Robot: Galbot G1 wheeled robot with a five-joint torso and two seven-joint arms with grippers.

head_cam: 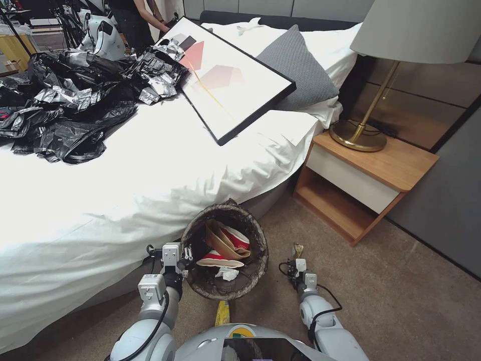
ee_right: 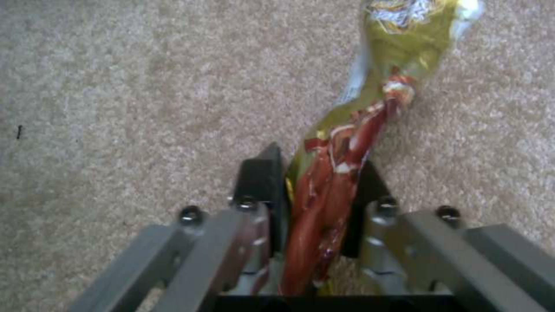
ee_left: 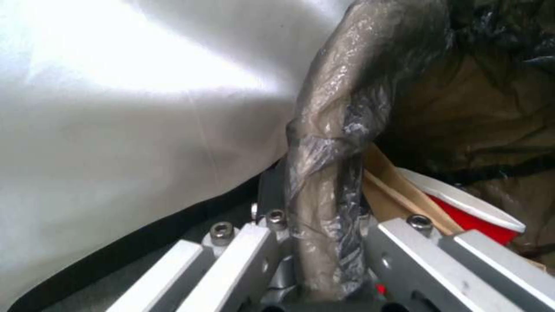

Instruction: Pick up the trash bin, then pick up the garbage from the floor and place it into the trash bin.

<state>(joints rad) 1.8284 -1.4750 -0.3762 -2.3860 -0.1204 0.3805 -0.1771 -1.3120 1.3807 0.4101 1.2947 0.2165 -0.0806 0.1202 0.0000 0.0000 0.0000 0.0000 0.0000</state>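
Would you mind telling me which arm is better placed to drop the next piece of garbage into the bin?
The right. Its claw is already closing on a yellow-red snack wrapper beside the trash bin, while the left claw is clamped on the bin's rim.

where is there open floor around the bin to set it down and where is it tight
Bare carpet lies open between the trash bin and the nightstand, beyond the right gripper closing on a yellow wrapper. It is tight at the bed, where the left gripper clamps the bin's rim.
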